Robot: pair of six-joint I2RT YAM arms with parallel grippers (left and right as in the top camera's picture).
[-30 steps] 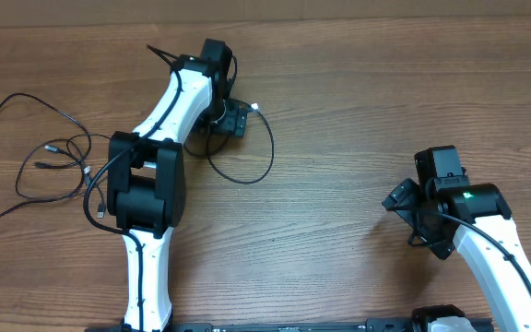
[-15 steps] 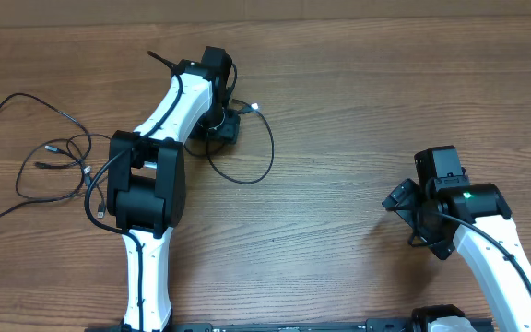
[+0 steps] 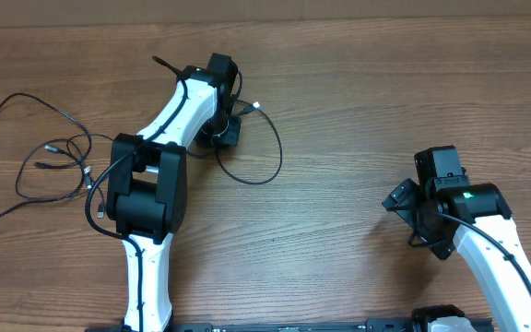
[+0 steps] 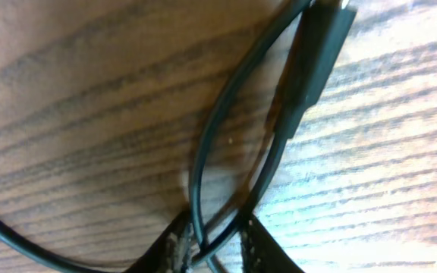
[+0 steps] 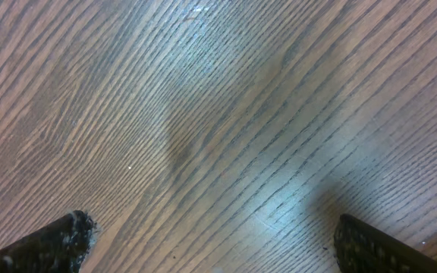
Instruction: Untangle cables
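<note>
My left claw (image 4: 218, 246) is closing on one looped cable (image 4: 201, 152) right beneath it, pulled apart from the tangled cables (image 3: 81, 169) lying well off to its left, unsorted.

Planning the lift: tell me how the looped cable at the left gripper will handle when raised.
Probably floppy: the looped cable lies in a slack curve, so it should droop from the left gripper. Likely light, being thin. Its plug may swing.
</note>
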